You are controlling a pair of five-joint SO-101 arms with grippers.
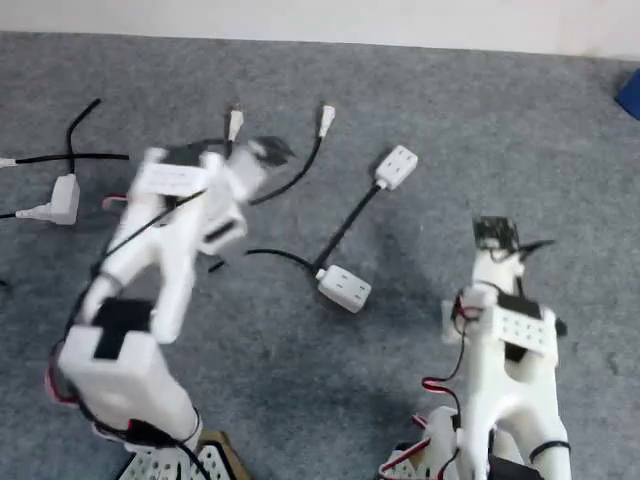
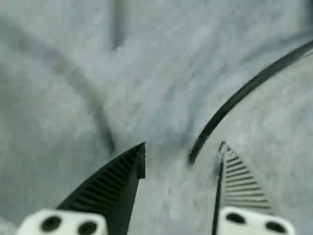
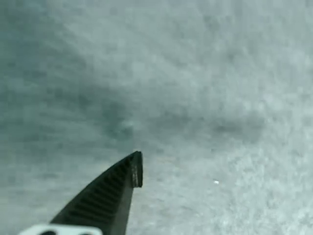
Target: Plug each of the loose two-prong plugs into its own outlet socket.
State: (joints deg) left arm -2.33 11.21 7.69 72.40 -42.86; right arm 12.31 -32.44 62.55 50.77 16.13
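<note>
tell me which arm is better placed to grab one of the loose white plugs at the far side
Left. The open left gripper hangs nearer to a white plug, with a black cable just ahead of it. The right gripper sits over bare carpet, far from that plug.

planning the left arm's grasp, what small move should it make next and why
Probably ease the left gripper along the black cable toward the loose plug, then lower onto it. Its fingers are open and empty above the grey carpet, the cable runs close by them, and in the high view that plug lies apart from any outlet socket.
</note>
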